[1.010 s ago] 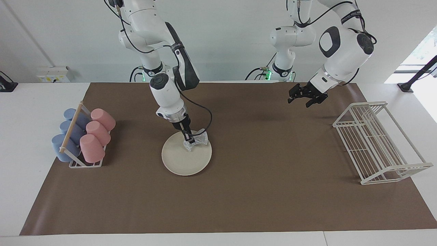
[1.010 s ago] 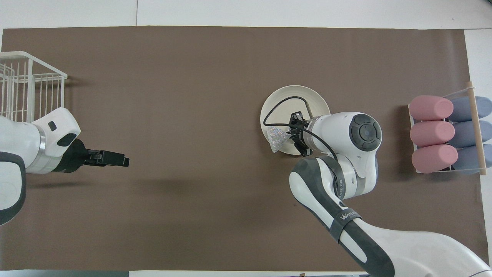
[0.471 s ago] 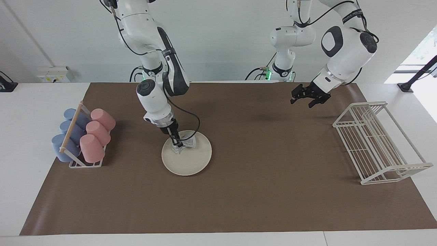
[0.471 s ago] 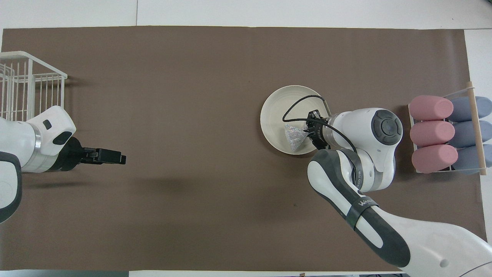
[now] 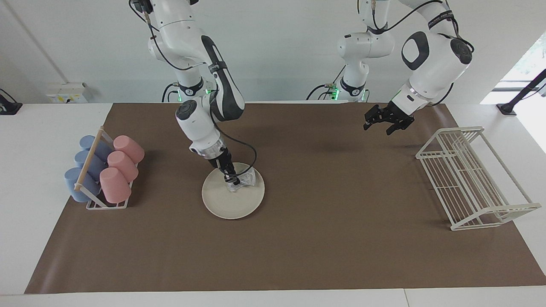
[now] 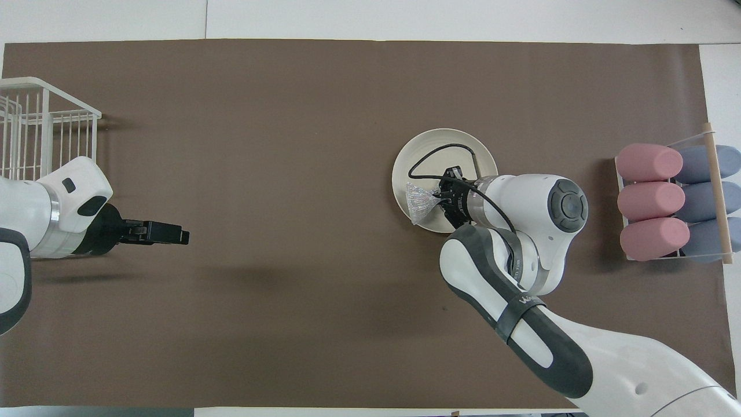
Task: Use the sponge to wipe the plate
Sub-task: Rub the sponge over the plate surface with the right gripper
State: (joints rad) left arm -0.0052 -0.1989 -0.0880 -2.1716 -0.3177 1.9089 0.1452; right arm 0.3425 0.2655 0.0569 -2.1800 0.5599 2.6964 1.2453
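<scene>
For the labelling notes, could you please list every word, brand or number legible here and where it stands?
Band on the right arm's forearm: white lettering, too small and foreshortened to read.
Band on the left arm: lettering, unreadable.
plate, sponge, cups, wire rack: no text.

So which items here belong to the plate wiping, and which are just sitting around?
In use: plate; sponge, pinched by the right end effector and pressed on the plate.

Idle: cup rack with pink and blue cups; white wire rack; left end effector, open, waiting over the mat.
</scene>
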